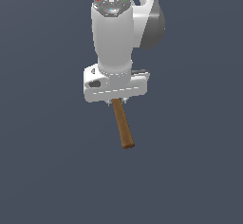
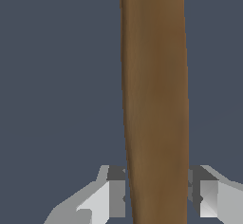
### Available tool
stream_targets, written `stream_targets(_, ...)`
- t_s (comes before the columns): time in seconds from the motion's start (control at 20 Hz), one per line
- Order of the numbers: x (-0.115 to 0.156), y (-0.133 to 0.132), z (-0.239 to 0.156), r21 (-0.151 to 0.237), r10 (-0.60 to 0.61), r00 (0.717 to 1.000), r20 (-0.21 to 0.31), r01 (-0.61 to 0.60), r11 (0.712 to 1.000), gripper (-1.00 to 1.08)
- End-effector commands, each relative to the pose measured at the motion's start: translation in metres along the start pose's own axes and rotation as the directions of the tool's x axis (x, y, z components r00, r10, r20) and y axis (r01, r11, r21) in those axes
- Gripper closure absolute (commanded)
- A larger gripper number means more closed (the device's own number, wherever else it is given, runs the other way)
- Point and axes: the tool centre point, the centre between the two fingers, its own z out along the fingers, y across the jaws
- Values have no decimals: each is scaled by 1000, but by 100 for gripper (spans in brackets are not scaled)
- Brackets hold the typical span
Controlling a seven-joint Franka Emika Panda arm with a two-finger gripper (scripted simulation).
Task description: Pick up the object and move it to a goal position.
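Observation:
The hammer [image 1: 123, 126] shows as a straight brown wooden handle sticking out from under the white hand toward the camera in the exterior view. Its dark head is hidden behind the hand. My gripper [image 1: 118, 102] is shut on the handle, its fingers mostly hidden under the hand. In the wrist view the hammer handle [image 2: 154, 99] fills the middle of the picture, and a grey finger pad [image 2: 116, 194] presses on one side with the other pad on the opposite side; my gripper [image 2: 157, 197] clamps the wood between them.
The white arm [image 1: 114, 33] stands upright above the hand. Around it I see only a plain dark blue-grey surface [image 1: 47, 171], with no other objects and no goal marker.

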Motion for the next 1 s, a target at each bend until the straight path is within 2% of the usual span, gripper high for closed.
stream_targets(0.0,5,-7,-29,-1,1,1000,-2,-1,1000,108)
stream_targets(0.45,21,-28,-112,-1,3,1000,-2,-3,1000,108)
stream_targets(0.95,31,-38,-155,-1,4,1000,-2,-4,1000,108)
